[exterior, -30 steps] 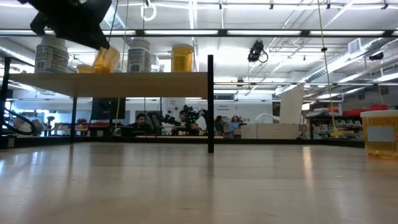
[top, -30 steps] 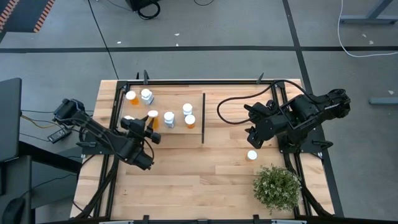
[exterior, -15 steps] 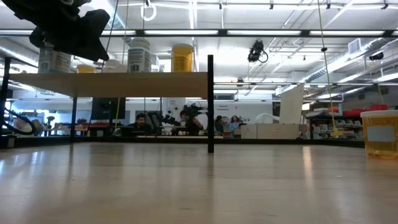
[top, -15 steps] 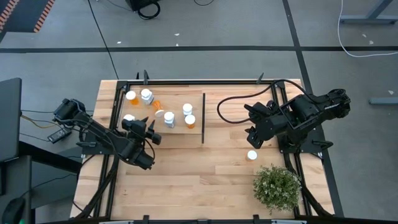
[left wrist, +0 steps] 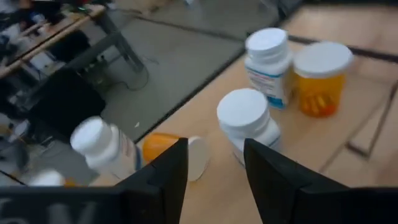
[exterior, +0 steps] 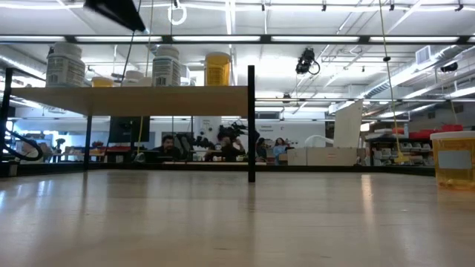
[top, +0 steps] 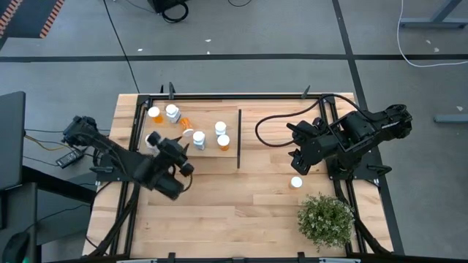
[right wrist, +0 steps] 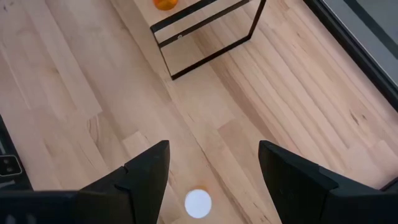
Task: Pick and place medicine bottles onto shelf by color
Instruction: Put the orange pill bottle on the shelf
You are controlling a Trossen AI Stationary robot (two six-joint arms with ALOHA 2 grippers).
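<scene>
The shelf [top: 212, 150] stands at the table's far left, with a black divider [top: 239, 139] on its right edge. Several medicine bottles stand on it, white [top: 199, 139] and orange [top: 223, 141]. One orange bottle [left wrist: 163, 148] lies on its side on the shelf, its white cap [left wrist: 198, 158] toward my left gripper. My left gripper [left wrist: 214, 180] hovers open above the shelf's near edge [top: 181, 155], holding nothing. My right gripper [right wrist: 211, 168] hangs open over the table's right part [top: 300, 157]. An orange bottle [top: 296, 182] stands on the table just below it.
A bushy potted plant [top: 325, 219] stands at the table's near right corner. Bare tabletop [top: 234, 204] lies between the shelf and the near edge. In the low view the shelf board [exterior: 133, 90] sits raised on black legs, and people sit at desks far behind.
My left gripper let go of the tilted orange bottle it held over the shelf. The bottle has fallen and now lies on its side among the standing ones. The gripper has since risen, rolled about its own axis and drawn back a little toward the table's near edge.
</scene>
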